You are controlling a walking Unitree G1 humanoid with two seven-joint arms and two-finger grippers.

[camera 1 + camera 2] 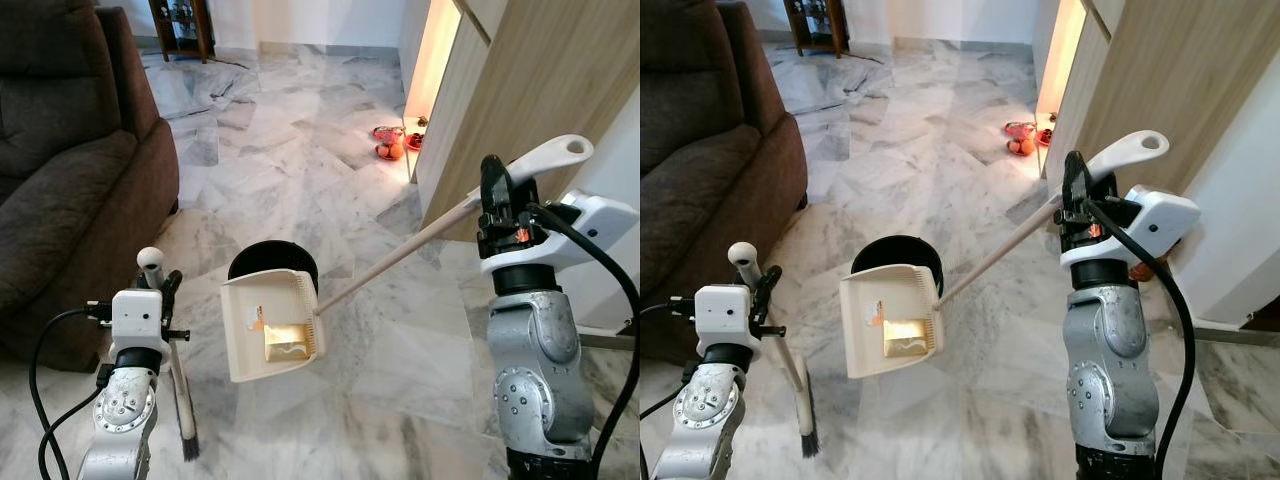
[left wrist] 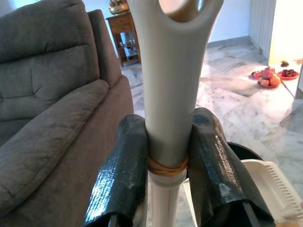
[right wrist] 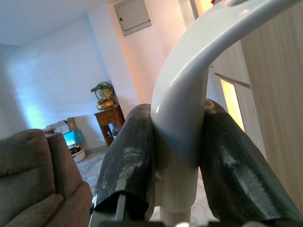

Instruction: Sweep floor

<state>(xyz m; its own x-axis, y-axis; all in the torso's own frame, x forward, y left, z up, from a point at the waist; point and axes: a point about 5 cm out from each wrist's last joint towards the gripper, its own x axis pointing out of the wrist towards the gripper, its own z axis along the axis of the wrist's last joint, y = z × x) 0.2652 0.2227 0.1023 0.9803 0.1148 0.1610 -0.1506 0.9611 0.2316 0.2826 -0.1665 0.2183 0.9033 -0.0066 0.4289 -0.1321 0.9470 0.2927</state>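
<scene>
**Dustpan held over bin, broom standing at left**

Where the marble floor runs back toward a far wall, a brown armchair fills the robot's left side; wood-panelled cabinetry with a lit recess stands on its right. A dark wooden side table sits far back beside the chair.

Right arm: raised at the robot's right. Right gripper has both black fingers pressed against the white grip of the dustpan handle, clamped on it with no gap showing. Pole slants down and toward the robot's left to the cream dustpan, which hangs tilted above the floor, its far edge overlapping the rim of the black bin. Pan carries a yellowish scrap near its comb edge.

Left arm: low at the robot's left. Left gripper is closed tight around the upper broom handle, fingers flush on either side, just above a rubber band. Broom stands near upright, dark bristles touching the floor beside the chair, just left of the dustpan.

Red plates of fruit lie on the floor by the lit recess, well apart from the bin.
</scene>
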